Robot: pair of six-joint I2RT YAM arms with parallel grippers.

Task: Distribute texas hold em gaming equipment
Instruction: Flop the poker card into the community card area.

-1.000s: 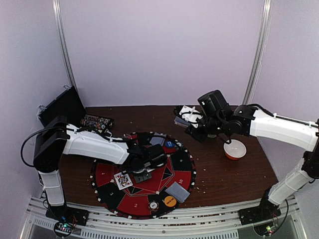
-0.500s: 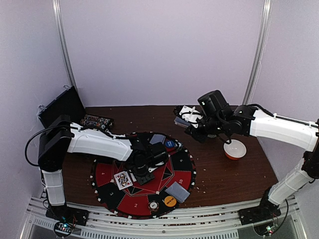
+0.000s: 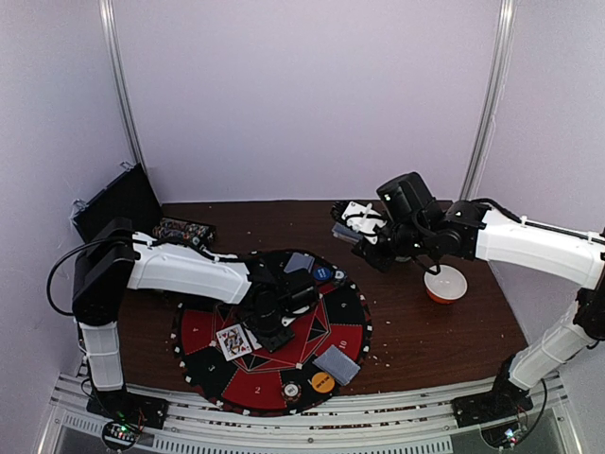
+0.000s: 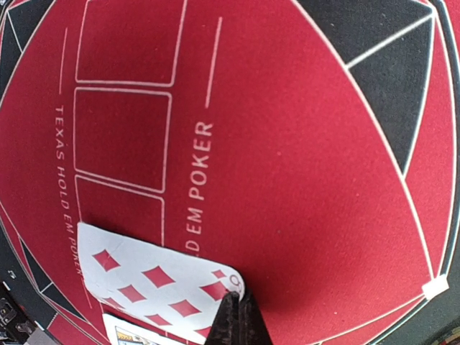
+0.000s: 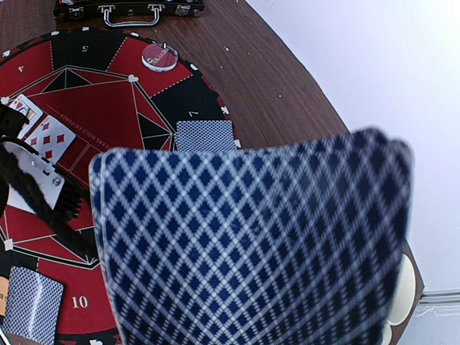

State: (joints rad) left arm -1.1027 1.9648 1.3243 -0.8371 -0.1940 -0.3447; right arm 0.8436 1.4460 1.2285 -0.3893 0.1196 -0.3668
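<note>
A round red-and-black poker mat (image 3: 203, 331) lies between the arms. My left gripper (image 3: 263, 326) hangs low over its centre, shut on the corner of a face-up diamonds card (image 4: 151, 277). That card lies beside a face-up picture card (image 3: 233, 341). My right gripper (image 3: 357, 230) is raised behind the mat, shut on a fanned stack of blue-backed cards (image 5: 251, 244) that hides its fingers. Face-down cards lie at the mat's near right (image 3: 337, 364) and far edge (image 3: 299, 263). A blue chip (image 3: 322, 274), an orange chip (image 3: 322, 382) and a clear chip (image 3: 291, 390) sit on the rim.
A white-and-orange bowl (image 3: 445, 284) stands on the brown table under the right forearm. A black chip case (image 3: 184, 232) with an upright lid (image 3: 115, 203) sits at the far left. White walls close in the table on three sides.
My left gripper has shifted slightly left and nearer, toward the face-up cards. The right arm holds almost still with its stack.
</note>
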